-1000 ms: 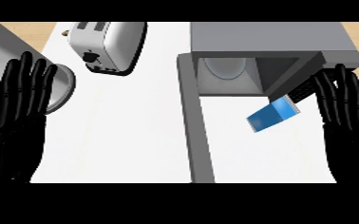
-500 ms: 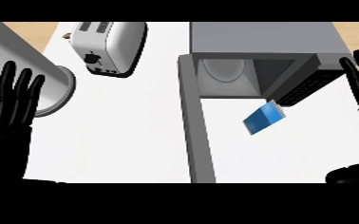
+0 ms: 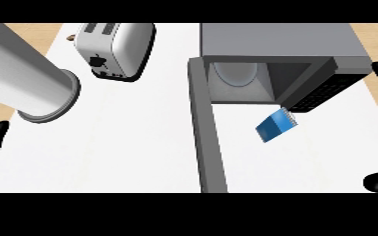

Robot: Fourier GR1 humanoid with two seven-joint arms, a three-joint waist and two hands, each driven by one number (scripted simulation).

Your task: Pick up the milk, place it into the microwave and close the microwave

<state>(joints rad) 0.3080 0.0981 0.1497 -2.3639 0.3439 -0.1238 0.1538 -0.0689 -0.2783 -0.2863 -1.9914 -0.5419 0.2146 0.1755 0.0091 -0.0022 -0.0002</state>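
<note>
head view: very little of the robot shows. a black sliver at the left edge, mid-height, is the left hand (image 3: 3, 130), and a black blob at the lower right edge is the right hand (image 3: 371, 182); both are cut off, so i cannot tell whether their fingers are apart or together. one milk carton (image 3: 277, 125), blue, lies tilted on the white desk (image 3: 133, 150) at right of centre, just below the microwave (image 3: 280, 42) mouth and apart from both hands. the one microwave sits at upper right, its door (image 3: 207, 130) swung open and running down to the bottom of the frame; a pale round plate (image 3: 236, 72) shows inside, partly hidden. one toaster (image 3: 114, 47) stands upper left, one grey cylinder (image 3: 33, 85) at far left, cut by the edge. bare desk lies between cylinder and door.
</note>
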